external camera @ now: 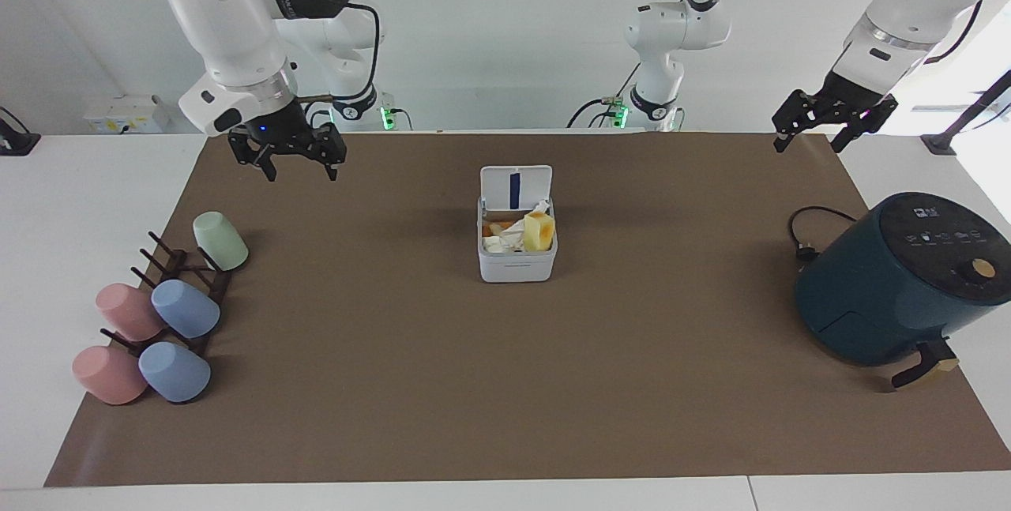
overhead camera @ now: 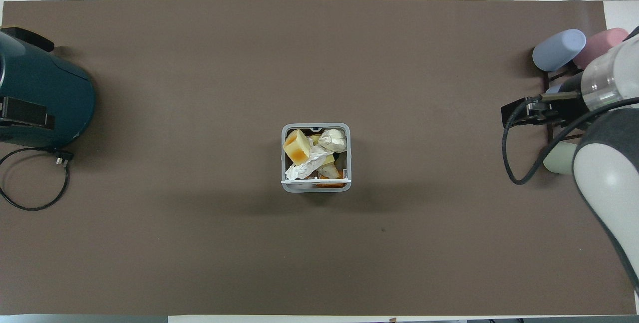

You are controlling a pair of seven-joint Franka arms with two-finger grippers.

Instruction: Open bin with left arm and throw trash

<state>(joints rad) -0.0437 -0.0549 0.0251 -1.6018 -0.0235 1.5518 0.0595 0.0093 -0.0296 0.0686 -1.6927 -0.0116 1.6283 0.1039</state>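
The white bin (external camera: 517,262) stands mid-mat with its lid (external camera: 515,183) swung up and open. Inside lie a yellow-and-orange sponge block (external camera: 539,231), a crumpled white tissue (external camera: 515,233) and a cream paper wad (overhead camera: 333,139); the bin also shows in the overhead view (overhead camera: 285,163). My right gripper (external camera: 300,171) is open and empty, raised over the mat's edge toward the right arm's end, well apart from the bin. My left gripper (external camera: 806,146) is open and empty, raised over the mat's corner by the left arm's end, where that arm waits.
A dark-teal air fryer (external camera: 900,282) with its cord (external camera: 806,234) sits at the left arm's end. A dark rack (external camera: 178,274) with several pastel cups (external camera: 186,309) sits at the right arm's end. A brown mat (external camera: 505,385) covers the table.
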